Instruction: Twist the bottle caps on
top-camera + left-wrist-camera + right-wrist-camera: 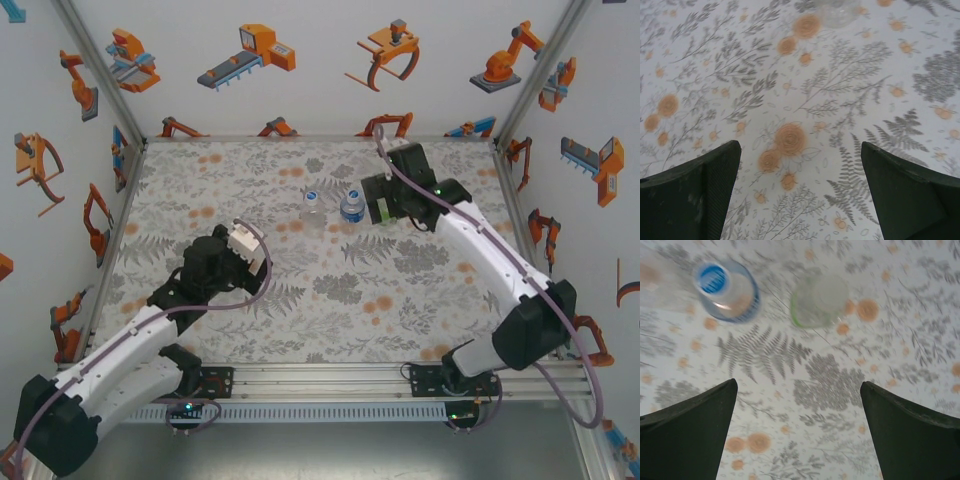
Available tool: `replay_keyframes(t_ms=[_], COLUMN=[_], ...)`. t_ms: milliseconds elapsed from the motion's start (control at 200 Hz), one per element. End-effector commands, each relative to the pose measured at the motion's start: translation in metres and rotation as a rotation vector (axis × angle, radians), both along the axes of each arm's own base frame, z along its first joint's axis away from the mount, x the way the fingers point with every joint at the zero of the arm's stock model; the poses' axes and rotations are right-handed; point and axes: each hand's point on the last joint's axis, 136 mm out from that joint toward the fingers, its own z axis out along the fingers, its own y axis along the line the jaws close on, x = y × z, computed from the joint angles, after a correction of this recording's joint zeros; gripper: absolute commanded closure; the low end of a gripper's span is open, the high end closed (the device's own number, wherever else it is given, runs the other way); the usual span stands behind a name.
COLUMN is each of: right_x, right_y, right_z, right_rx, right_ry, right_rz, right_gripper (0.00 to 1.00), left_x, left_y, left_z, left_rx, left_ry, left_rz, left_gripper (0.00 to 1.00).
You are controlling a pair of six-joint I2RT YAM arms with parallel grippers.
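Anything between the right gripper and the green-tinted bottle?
No. In the right wrist view, the stretch from the right gripper to the green-tinted bottle is bare floral table cover.

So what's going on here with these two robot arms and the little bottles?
Two robot arms share a flower-patterned table with small plastic bottles standing upright toward its back. At this moment neither arm is holding anything. The right gripper is open and hovers close to a blue-label bottle and a green-tinted bottle, touching neither. The left gripper is open too, over bare table nearer the front, away from the bottles.
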Motion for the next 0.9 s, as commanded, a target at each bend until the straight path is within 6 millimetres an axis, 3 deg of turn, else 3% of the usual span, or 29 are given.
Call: replay_keyframes(t_ms=[0,230,476,606,756,896], right_x=[0.002,-0.003,0.003,0.006,0.012,0.017], right_y=[-0.029,-0.081,-0.113,-0.132,-0.147,-0.151], right_z=[-0.006,-0.057,-0.106,-0.120,-0.122,-0.120], right_rx=[-0.012,-0.021,-0.007,0.012,0.034,0.068], right_ry=[-0.098,-0.177,-0.255,-0.302,-0.358,-0.418], right_rz=[-0.058,-0.150,-0.212,-0.272,-0.311,-0.292], right_gripper=[0.01,0.01,0.01,0.01,0.00,0.00], left_x=[0.026,0.045,0.060,0.073,0.092,0.106], left_y=[0.029,0.074,0.091,0.088,0.090,0.110], left_z=[0.010,-0.004,-0.046,-0.059,-0.053,-0.059], left_rx=[-0.017,-0.061,-0.057,-0.035,-0.082,-0.140], left_ry=[-0.069,-0.097,-0.060,-0.081,-0.138,-0.103], left_rz=[0.176,0.346,0.393,0.359,0.354,0.434], left_gripper=[0.03,0.03,0.03,0.03,0.03,0.03])
